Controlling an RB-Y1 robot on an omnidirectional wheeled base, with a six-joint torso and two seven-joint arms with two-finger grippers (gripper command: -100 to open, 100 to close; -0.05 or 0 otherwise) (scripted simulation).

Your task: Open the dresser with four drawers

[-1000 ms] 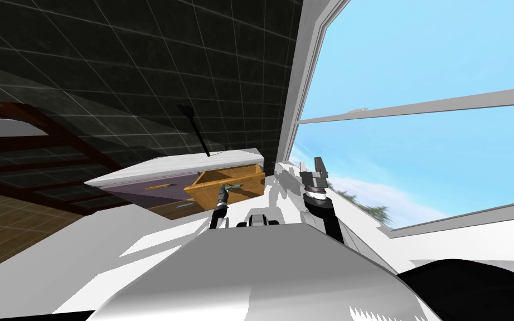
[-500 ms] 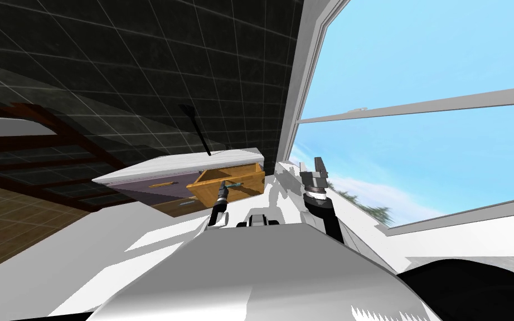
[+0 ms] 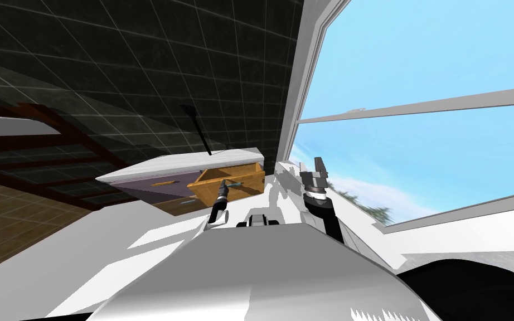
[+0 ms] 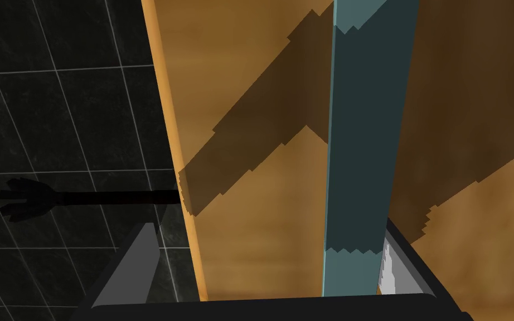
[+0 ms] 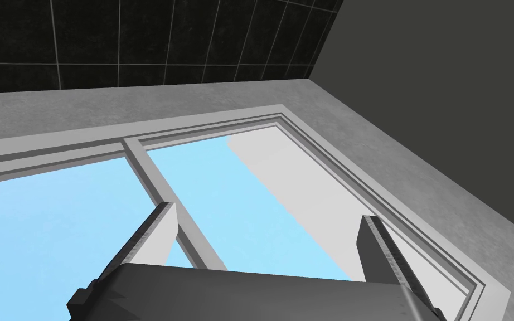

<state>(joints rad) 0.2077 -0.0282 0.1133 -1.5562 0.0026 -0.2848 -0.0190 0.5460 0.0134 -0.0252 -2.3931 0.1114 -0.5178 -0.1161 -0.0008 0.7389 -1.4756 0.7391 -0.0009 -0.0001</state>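
Note:
The dresser [image 3: 194,164] has a white top and a purple front. Its top drawer [image 3: 239,179] on the window side, orange-brown, stands pulled out. My left gripper [image 3: 225,189] is at that drawer's front, open. In the left wrist view the teal handle bar [image 4: 362,139] runs between my fingers [image 4: 136,262], close against the other finger, with the drawer front [image 4: 250,223] behind it. My left gripper [image 4: 267,234] is not pressing on the bar. My right gripper [image 3: 314,167] is raised beside the window, open [image 5: 267,214] and empty.
A closed purple drawer with an orange handle [image 3: 162,183] lies beside the open one. A thin dark pole [image 3: 197,131] rises behind the dresser top. A dark brown bed frame [image 3: 38,145] stands to the left over wood flooring [image 3: 5,223]. A large window [image 3: 417,139] spans the right.
The whole head view has shifted slightly, so I have moved a little. My left hand stays at the handle of the pulled-out drawer. The right arm has not moved.

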